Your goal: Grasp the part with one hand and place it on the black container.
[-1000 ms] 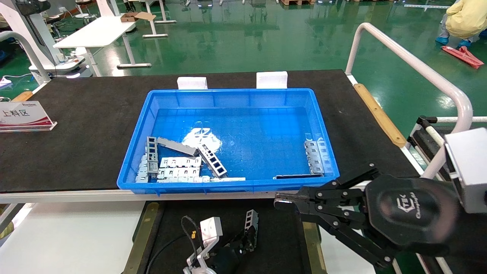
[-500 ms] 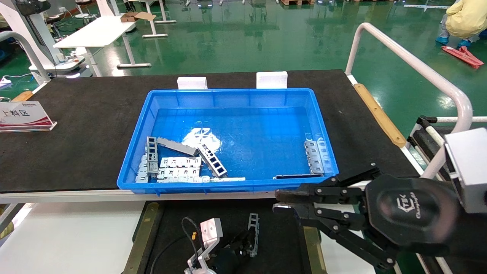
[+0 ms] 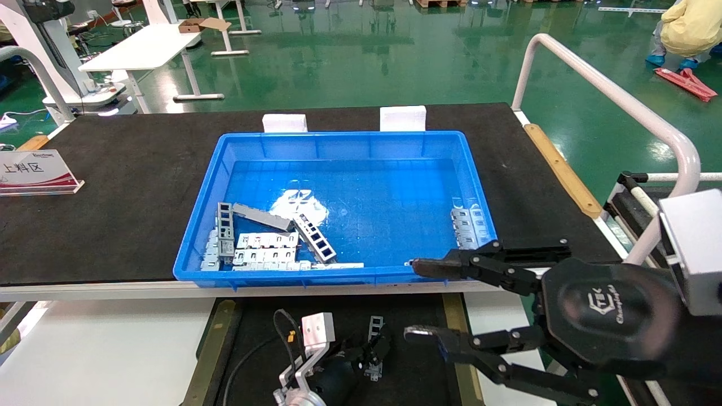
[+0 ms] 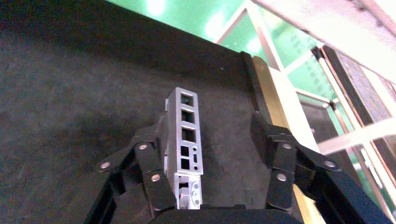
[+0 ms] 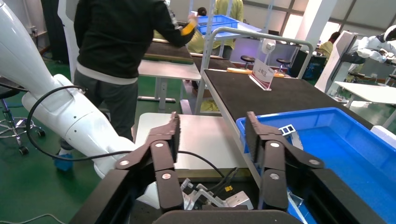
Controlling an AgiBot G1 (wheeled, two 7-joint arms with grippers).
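Observation:
The part [image 3: 374,326], a silver bracket with rectangular windows, lies on the black container [image 3: 259,344] at the bottom centre of the head view. My left gripper [image 3: 373,354] is low over it and open. In the left wrist view the part [image 4: 187,133] rests against one finger [image 4: 150,161], and the other finger [image 4: 275,154] stands well clear of it. My right gripper [image 3: 412,299] hovers to the right, over the bin's near right corner, open and empty, as the right wrist view [image 5: 212,133] also shows.
A blue bin [image 3: 338,137] on the black-topped table holds several more brackets [image 3: 265,248] and a stack [image 3: 467,228] at its right wall. Brass strips [image 3: 217,338] edge the container. A white rail [image 3: 615,96] runs along the right, and a sign [image 3: 34,169] stands far left.
The left gripper opened its fingers. The right gripper's fingers went from nearly shut to partly open.

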